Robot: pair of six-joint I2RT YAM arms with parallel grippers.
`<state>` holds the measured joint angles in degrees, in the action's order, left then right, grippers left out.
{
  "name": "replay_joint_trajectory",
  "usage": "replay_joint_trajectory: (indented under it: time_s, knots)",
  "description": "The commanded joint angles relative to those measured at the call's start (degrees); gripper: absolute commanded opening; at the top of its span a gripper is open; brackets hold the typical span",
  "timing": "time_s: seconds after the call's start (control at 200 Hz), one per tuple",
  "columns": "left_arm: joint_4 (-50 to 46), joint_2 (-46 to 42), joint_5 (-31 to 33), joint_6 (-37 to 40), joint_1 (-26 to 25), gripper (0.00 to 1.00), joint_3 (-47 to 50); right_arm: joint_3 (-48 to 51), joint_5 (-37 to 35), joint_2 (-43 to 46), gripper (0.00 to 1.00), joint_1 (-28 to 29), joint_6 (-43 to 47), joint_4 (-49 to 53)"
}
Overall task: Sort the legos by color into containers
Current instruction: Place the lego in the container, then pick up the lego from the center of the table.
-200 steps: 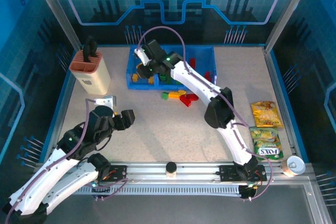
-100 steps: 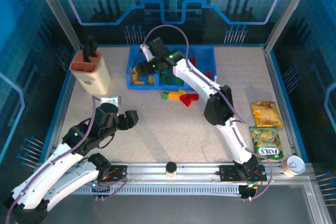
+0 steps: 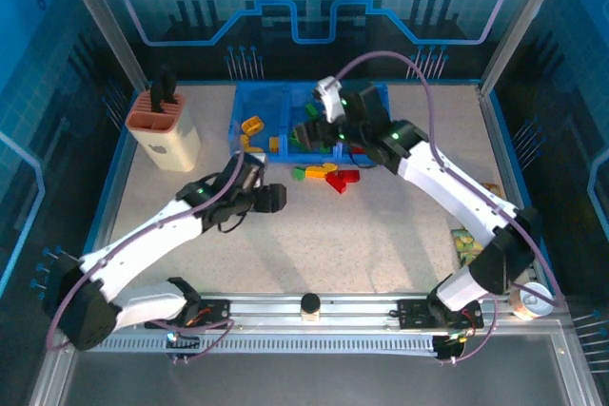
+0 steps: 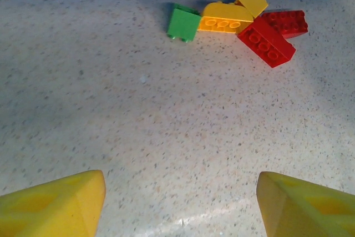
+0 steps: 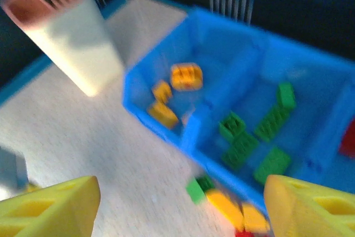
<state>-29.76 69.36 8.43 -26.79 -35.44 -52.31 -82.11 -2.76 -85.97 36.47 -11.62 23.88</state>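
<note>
- Too small to read: the print on the green snack packet [image 3: 464, 242], mostly hidden behind the right arm
- Low over the open middle of the speckled beige table [image 3: 333, 235]: the left gripper [image 3: 271, 199], jaws apart, nothing between the yellow wedge-shaped fingertips [image 4: 61, 203]
- Bare table ahead of it as far as a loose heap of legos [image 4: 224, 21] just short of the blue wall: one green, two yellow, two red, studded and glossy
- Above the containers [image 3: 285, 90]: the right gripper [image 3: 309, 132], jaws wide and empty
- Three adjoining low-walled bins of translucent blue plastic: yellow legos in the left one, green in the middle, a red sliver at the right edge of the blurred right wrist view
- Left of the bins, well apart from both grippers: the beige holder [image 3: 169, 135] with a terracotta top, smooth and rounded
</note>
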Motion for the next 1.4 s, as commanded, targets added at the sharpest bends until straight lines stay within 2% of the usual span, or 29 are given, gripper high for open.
replay_joint_trajectory:
  time_s: [0.0,0.17,0.49,0.64,1.016,1.211,1.396]
  knots:
    - [4.79,7.39,-2.40,3.80,-0.34,0.73,-5.23,11.78,-0.80,6.30,0.78,-3.22,-3.75,-3.83]
    - [5.33,20.71,-0.46,6.45,-0.30,0.72,-12.19,24.61,0.56,16.51,0.78,-7.64,-6.99,-5.62]
    - [3.44,36.92,2.46,8.98,1.27,0.69,-21.24,34.84,1.61,26.98,0.77,-12.07,-8.15,-3.75]
    - [4.43,40.41,2.17,10.60,2.01,0.69,-22.74,37.79,2.41,29.05,0.77,-13.05,-8.75,-3.83]
    - [4.18,45.93,1.92,12.95,3.73,0.58,-27.67,40.00,3.71,30.76,0.76,-14.73,-9.30,-3.76]
    - [3.17,48.34,1.94,13.33,4.05,0.49,-30.25,40.50,4.13,30.60,0.76,-14.76,-9.74,-4.44]
    - [3.91,48.65,1.93,13.50,3.98,0.45,-29.28,41.19,4.34,30.47,0.76,-14.93,-9.83,-4.72]
